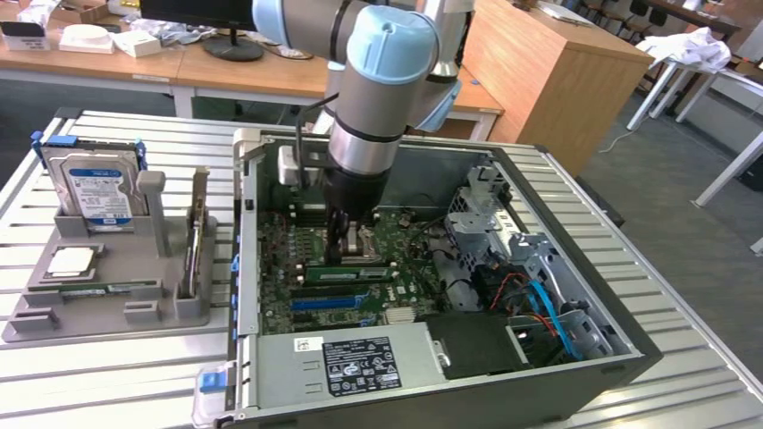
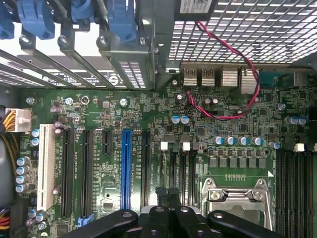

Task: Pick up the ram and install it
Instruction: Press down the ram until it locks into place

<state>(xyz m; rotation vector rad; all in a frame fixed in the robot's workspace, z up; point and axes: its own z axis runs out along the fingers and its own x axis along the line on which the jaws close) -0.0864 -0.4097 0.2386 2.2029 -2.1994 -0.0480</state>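
Fingers [image 2: 167, 191] shut (empty), ram [image 1: 348, 272] seated, writing unreadable

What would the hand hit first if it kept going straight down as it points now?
Most likely the green motherboard, near the silver processor socket. The closed hand points straight at the board inside the open computer case. Depth is unclear, so the exact spot is uncertain.

Lab/workshop: slatted alu bench [image 1: 107, 375], open PC case [image 1: 573, 357], wooden desks [image 1: 227, 71].

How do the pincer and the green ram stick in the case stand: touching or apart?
Cannot tell. In the exterior view the pincer ends right beside the ram; neither gap nor contact shows plainly.
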